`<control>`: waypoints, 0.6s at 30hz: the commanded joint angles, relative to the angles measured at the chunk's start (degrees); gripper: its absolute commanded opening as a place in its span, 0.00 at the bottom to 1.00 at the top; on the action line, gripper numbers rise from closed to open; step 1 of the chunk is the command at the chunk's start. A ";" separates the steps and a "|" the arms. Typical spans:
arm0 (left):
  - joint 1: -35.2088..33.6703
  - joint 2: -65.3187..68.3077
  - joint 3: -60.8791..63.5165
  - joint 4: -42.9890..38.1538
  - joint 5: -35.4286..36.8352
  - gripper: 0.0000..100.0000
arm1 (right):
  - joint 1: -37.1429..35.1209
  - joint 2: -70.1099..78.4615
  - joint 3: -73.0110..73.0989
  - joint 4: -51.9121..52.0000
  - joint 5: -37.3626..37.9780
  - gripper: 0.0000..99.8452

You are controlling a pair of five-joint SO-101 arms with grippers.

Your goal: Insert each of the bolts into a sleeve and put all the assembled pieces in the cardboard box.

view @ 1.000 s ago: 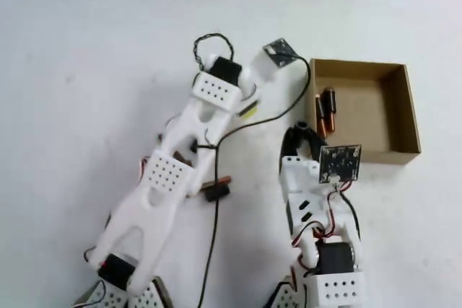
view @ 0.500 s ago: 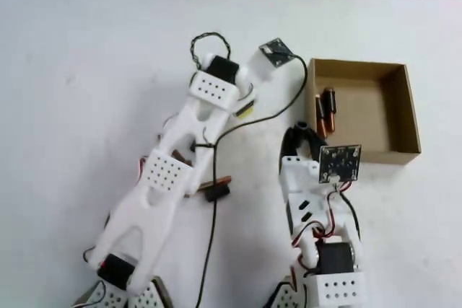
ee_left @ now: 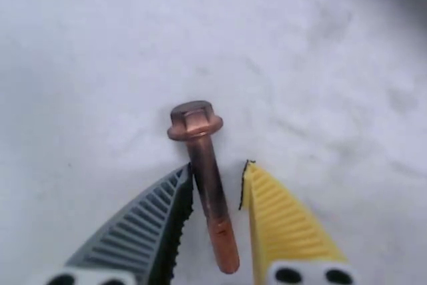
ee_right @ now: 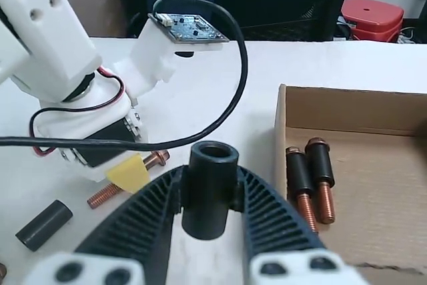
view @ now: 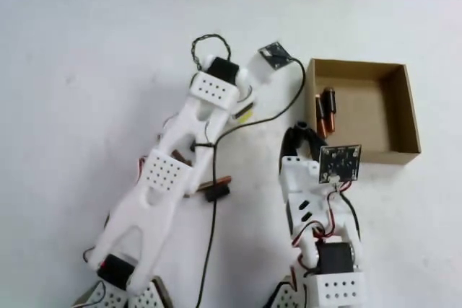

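A copper bolt [ee_left: 203,178] lies flat on the white table between the grey and yellow fingers of my left gripper [ee_left: 217,168], which is open; the grey finger touches its shaft and the yellow one stands a little off. From the right wrist view the same bolt [ee_right: 107,195] pokes out beside the yellow finger [ee_right: 129,173]. My right gripper [ee_right: 210,185] is shut on a black sleeve [ee_right: 211,191], held upright with its bore facing up, just left of the cardboard box [view: 406,110]. Two assembled pieces [view: 325,110] lie in the box.
A loose black sleeve [view: 216,192] and another copper bolt [view: 219,181] lie beside the left arm's forearm. A black cable [view: 214,200] runs from the left wrist across the table between the arms. Open table stretches to the far left and back.
The left wrist has shifted slightly to the left. The right arm and its sleeve have not moved.
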 commanded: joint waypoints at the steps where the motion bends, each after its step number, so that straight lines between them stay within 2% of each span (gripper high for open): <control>1: -0.31 -0.13 -0.18 -2.20 0.62 0.15 | 0.84 -0.66 0.53 0.22 -0.26 0.02; 8: -0.22 -0.13 0.18 -3.08 0.62 0.15 | 0.75 -0.66 0.53 0.22 -0.26 0.02; 13: -0.22 -0.13 0.26 -5.27 0.62 0.07 | 0.75 -0.66 0.53 0.22 -0.18 0.02; 18: -0.04 -0.13 0.26 -5.36 0.62 0.07 | 0.40 -0.66 0.53 1.01 -0.18 0.02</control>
